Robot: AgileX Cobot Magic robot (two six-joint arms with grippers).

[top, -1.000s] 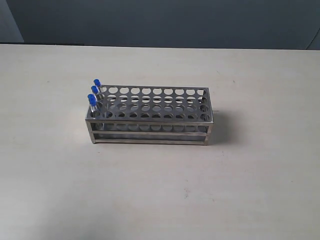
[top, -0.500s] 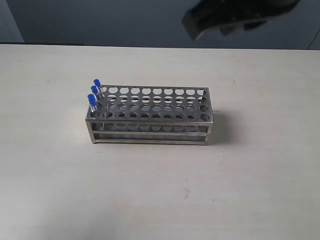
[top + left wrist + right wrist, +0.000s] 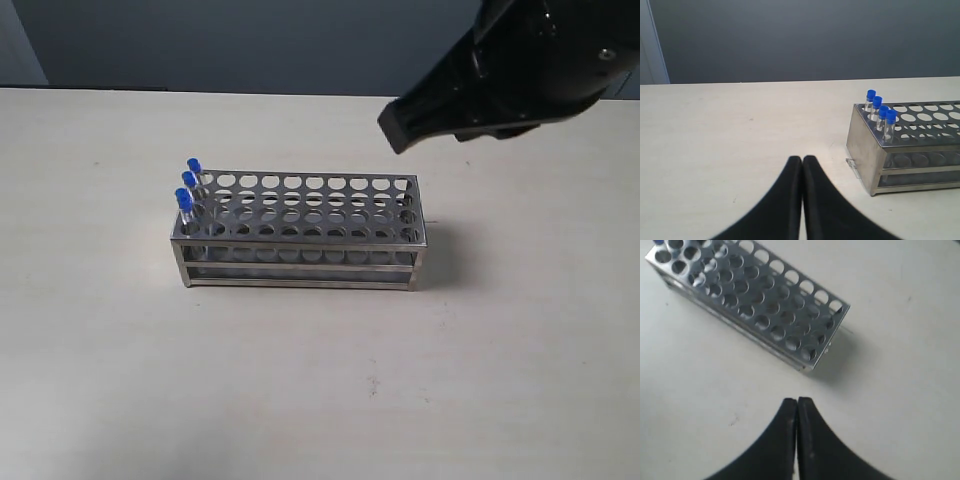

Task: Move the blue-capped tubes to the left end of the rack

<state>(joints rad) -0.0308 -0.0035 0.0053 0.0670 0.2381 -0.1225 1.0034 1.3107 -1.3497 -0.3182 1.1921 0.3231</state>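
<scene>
Plenty of bare bench (image 3: 300,400) on all sides of the rack (image 3: 300,232), well off the far edge. L wrist cam shows four blue-capped tubes (image 3: 880,111); ext cam only three caps. They stand in the rack's left-end holes. My left claw (image 3: 802,159) and right claw (image 3: 797,401) are both pressed together, empty
</scene>
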